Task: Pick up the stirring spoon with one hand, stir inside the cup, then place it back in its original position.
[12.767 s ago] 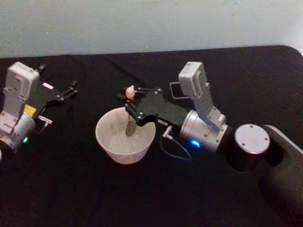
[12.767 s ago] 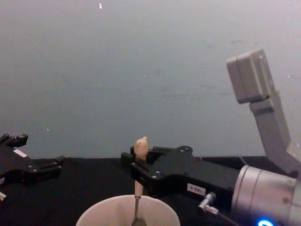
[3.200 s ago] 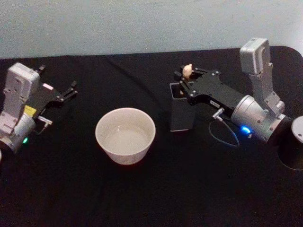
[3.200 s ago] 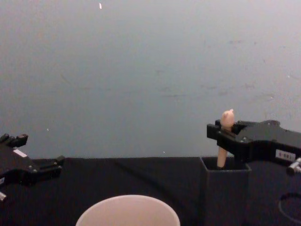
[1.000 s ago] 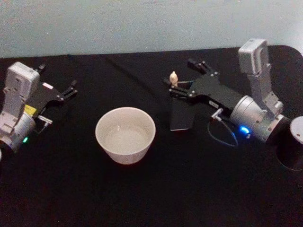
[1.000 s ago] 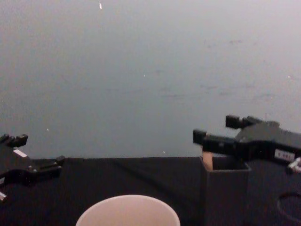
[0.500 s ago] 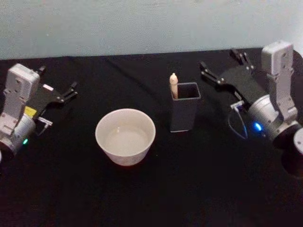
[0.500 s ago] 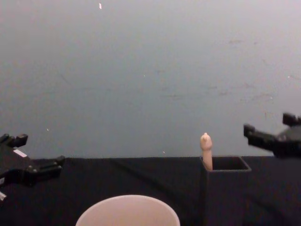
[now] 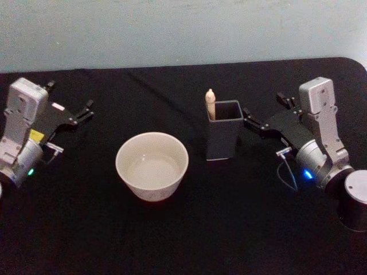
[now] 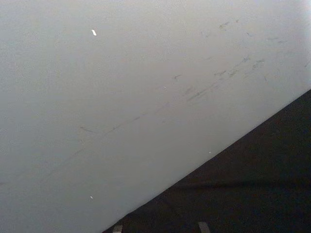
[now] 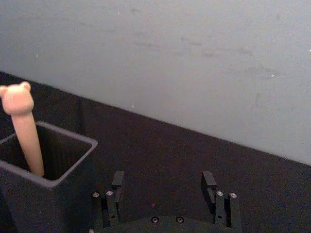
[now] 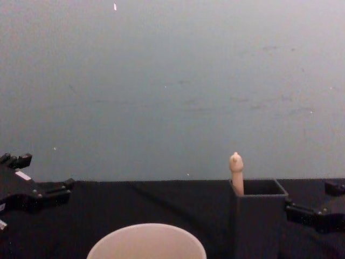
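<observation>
The spoon (image 9: 210, 103) stands in the dark holder (image 9: 222, 137), its beige handle leaning in the corner of the mouth at about 10 o'clock, and only this handle rises above the rim; stem and bowl are hidden inside. I judge that the last step of the task, the return of the spoon to its place, is finished, because nothing holds the spoon. The right end effector (image 9: 265, 117) is at 3 o'clock of the holder, just beside it but not touching, with its fingers (image 11: 208, 183) spread wide and nothing between them. The left end effector (image 9: 81, 112) is parked at the left side of the bench (image 9: 172, 235), well apart from the other things; its fingers are also apart and empty. The cup (image 9: 152, 165) sits at about 8 o'clock of the holder, near it, with a clear gap between them. What the next move calls for, in my opinion, is only a retreat of the right arm toward 3 o'clock or upward, without brushing the holder, because a tall narrow box may tip easily. There is open bench in front of the cup and the holder, and more behind them up to the far edge by the wall.
</observation>
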Motion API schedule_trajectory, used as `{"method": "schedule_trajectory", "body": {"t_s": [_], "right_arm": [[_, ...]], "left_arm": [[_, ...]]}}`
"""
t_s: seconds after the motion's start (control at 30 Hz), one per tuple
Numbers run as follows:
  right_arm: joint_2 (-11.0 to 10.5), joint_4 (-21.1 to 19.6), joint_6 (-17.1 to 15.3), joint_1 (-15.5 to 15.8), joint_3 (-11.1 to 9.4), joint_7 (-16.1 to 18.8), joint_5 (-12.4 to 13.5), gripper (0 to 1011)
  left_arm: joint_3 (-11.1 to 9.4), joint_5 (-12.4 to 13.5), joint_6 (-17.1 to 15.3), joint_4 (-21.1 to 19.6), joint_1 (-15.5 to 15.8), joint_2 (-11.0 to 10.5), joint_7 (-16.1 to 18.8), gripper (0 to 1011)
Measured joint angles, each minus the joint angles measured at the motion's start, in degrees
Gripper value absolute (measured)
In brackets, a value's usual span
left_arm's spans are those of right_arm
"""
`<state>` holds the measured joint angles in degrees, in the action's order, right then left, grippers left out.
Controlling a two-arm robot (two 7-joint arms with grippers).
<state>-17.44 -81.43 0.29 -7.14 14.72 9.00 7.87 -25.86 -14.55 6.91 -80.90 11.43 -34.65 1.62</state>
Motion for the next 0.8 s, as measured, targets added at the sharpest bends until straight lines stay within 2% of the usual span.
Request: {"method": "schedule_trajectory", "body": {"t_s": [0.8], "right_arm": [[-0.1, -0.2, 0.2, 0.0, 0.0, -0.2, 0.0, 1000]], "left_arm": [[0.0, 0.0, 0.0, 0.0, 0.0, 0.0, 0.0, 1001]]}}
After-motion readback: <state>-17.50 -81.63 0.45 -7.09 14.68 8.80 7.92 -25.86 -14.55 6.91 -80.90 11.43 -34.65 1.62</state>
